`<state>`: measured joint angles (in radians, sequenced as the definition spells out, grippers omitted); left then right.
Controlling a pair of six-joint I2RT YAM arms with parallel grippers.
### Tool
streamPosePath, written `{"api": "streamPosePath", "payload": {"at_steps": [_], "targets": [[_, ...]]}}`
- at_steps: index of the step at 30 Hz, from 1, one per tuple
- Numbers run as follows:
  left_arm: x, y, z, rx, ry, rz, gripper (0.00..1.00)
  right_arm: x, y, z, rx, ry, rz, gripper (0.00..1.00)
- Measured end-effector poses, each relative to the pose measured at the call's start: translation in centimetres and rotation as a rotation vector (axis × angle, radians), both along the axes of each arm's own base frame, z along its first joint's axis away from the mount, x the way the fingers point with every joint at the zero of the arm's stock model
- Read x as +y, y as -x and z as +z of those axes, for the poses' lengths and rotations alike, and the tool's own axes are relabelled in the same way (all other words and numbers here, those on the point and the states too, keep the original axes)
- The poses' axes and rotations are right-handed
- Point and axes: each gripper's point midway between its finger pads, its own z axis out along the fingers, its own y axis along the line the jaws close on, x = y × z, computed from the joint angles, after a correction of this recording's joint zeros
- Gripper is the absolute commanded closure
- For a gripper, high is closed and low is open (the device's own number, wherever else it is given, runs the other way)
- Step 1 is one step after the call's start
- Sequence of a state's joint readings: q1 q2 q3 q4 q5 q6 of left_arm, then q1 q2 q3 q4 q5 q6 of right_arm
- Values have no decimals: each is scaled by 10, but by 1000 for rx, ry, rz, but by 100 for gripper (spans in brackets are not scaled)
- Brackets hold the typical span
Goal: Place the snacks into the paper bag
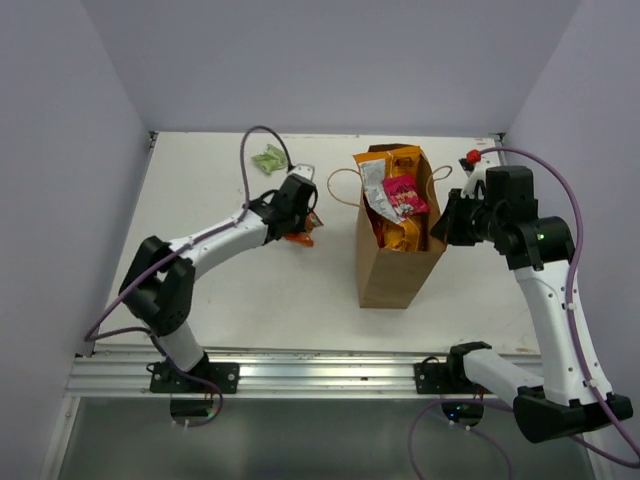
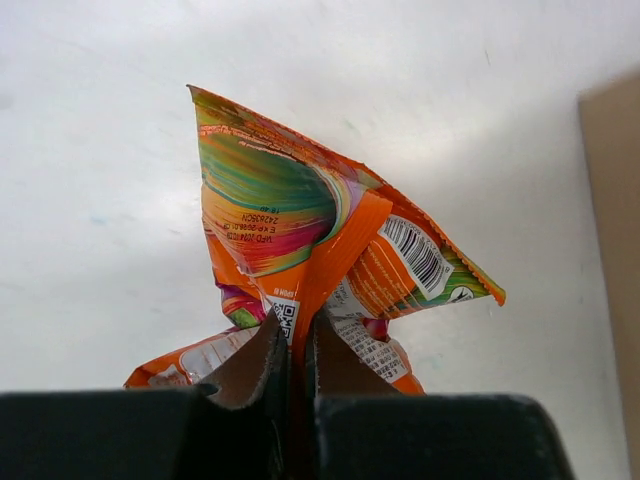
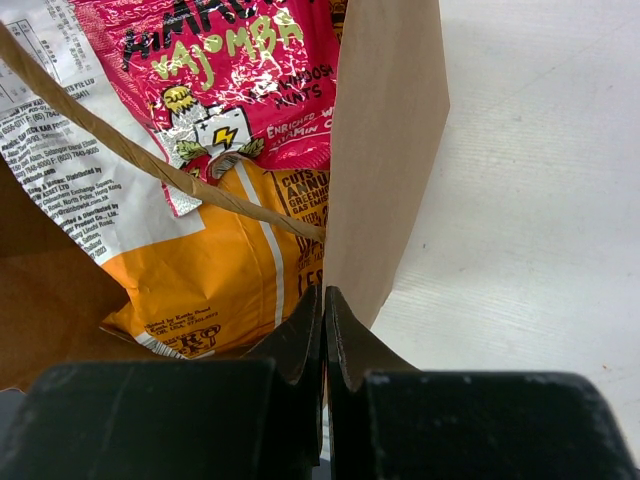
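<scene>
The brown paper bag [image 1: 392, 275] stands at the table's middle right. It holds a large orange bag [image 1: 402, 232], a magenta-red bag [image 1: 406, 195] and a silver-white packet [image 1: 375, 192]. My right gripper [image 1: 447, 222] is shut on the bag's right wall [image 3: 385, 150], with the magenta-red bag [image 3: 230, 70] and the orange bag [image 3: 215, 290] visible inside. My left gripper [image 1: 300, 222] is left of the bag and shut on a small orange packet [image 2: 320, 250], held just over the table. A small green packet [image 1: 269, 158] lies at the back left.
White walls close in the table at the back and both sides. A metal rail [image 1: 300, 372] runs along the near edge. A red cable end sits on the right arm's wrist. The bag's loop handle [image 3: 150, 160] crosses the right wrist view.
</scene>
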<state>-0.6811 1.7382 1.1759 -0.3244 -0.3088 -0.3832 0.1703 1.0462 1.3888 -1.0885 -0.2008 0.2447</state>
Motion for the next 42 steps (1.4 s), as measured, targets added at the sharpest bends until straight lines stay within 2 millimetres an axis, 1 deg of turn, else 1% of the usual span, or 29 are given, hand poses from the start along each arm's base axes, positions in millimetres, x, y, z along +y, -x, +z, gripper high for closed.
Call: {"api": "streamPosePath", "payload": {"at_steps": [1,2,3,5,6,7,8,9,10,11,13,15,16,17,20,22,24,25,26,27,28,29,31,33,36,37,39,40,42], "targets": [[12,-10,22,-35,-7,43,100,0,0,0,0,0,0,100],[18,-21,48,-85,3,71,100,0,0,0,0,0,0,100],[23,-34,80,-145,29,91,100,0,0,0,0,0,0,100],[17,-59,163,-305,130,97,100,0,0,0,0,-1,1,100],[11,-65,201,-376,178,89,100,0,0,0,0,0,1,100],[1,-69,248,-459,245,63,100,0,0,0,0,-1,1,100],[-11,-68,294,-543,319,26,100,0,0,0,-1,-1,1,100],[-25,-61,343,-634,402,-21,100,1,-1,0,-1,-2,2,100],[-36,-50,377,-692,465,-69,100,1,-1,0,-1,-3,2,100],[-49,-35,403,-730,519,-125,100,1,-1,0,0,-2,2,100],[-75,-7,433,-766,608,-242,100,1,-1,0,2,-2,2,100],[-101,18,439,-752,660,-350,100,1,-2,-1,3,-2,2,100],[-120,31,432,-721,678,-419,100,1,-2,-1,3,-2,2,100],[-134,39,421,-684,685,-467,100,1,-2,-1,3,-2,2,100],[-173,49,371,-552,665,-569,100,1,-2,-1,3,-2,2,100],[-196,51,325,-448,620,-612,100,1,-2,-1,3,-2,2,100],[-210,54,276,-340,559,-632,99,1,-2,-1,3,-2,2,100],[-215,55,255,-293,529,-639,73,1,-2,-1,2,-2,2,100],[-217,56,240,-265,504,-643,53,1,-2,-1,1,-1,1,100],[-218,57,231,-247,487,-648,44,0,-2,-1,2,1,0,100],[-218,58,227,-237,478,-651,38,0,-2,-1,1,1,-1,100],[-217,59,227,-237,475,-652,20,0,-3,-1,1,0,-1,100],[-215,59,233,-252,474,-654,8,0,-3,0,-1,-1,0,100],[-213,58,242,-269,477,-646,8,0,-3,0,-2,-1,0,100],[-207,50,272,-340,480,-599,8,1,-3,0,-2,-1,-1,100],[-203,47,286,-372,478,-578,4,0,-3,0,-2,-1,-1,100],[-188,38,322,-466,475,-512,0,0,-3,0,-2,-1,-1,100],[-181,35,337,-503,477,-481,0,0,-3,0,-2,-1,-1,100],[-157,28,374,-599,476,-394,0,0,-3,0,-2,-1,-1,100]]}}
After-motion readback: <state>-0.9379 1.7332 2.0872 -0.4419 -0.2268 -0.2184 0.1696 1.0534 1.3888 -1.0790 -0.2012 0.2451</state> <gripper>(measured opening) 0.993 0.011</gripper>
